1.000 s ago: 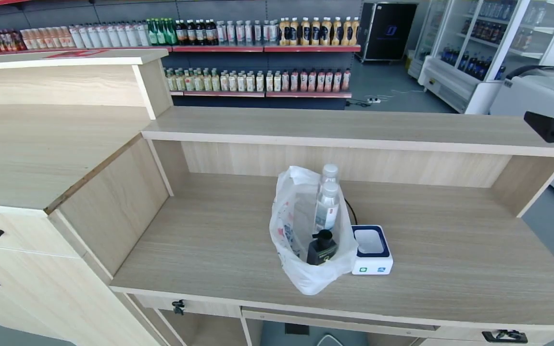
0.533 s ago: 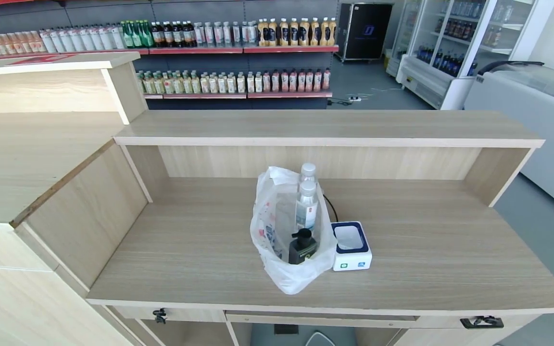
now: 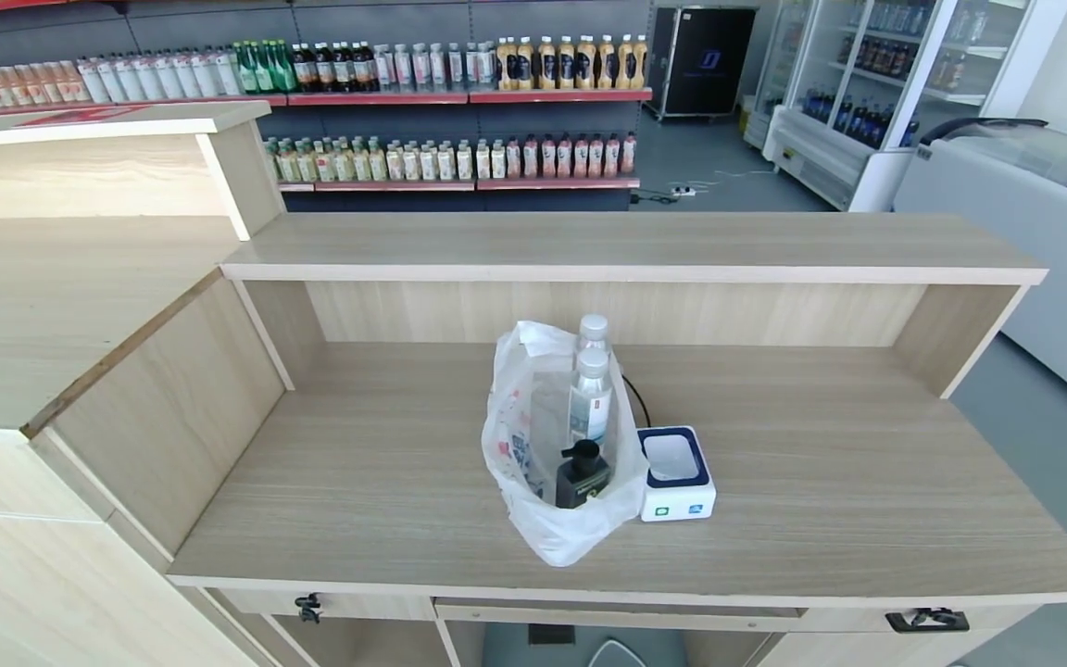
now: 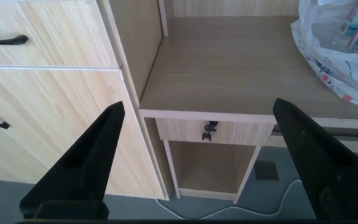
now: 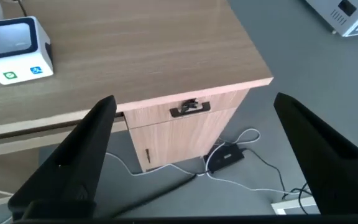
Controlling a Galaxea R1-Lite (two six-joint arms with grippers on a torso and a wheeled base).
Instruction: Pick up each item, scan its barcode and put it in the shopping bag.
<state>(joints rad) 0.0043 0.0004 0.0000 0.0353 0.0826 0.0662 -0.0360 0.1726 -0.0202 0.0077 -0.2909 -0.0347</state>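
Shopping bag (image 3: 533, 519) sits mid-desk (image 3: 867, 500), right against the scanner's (image 3: 675, 474) left side, probably so scanned stuff drops straight in. Water bottles (image 3: 589, 398) and a pump bottle (image 3: 582, 474) are inside. Left gripper (image 4: 197, 106) and right gripper (image 5: 194, 98) hang released and empty off the near edge.

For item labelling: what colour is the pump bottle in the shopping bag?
The pump bottle is black, pump included; head view shows it best.
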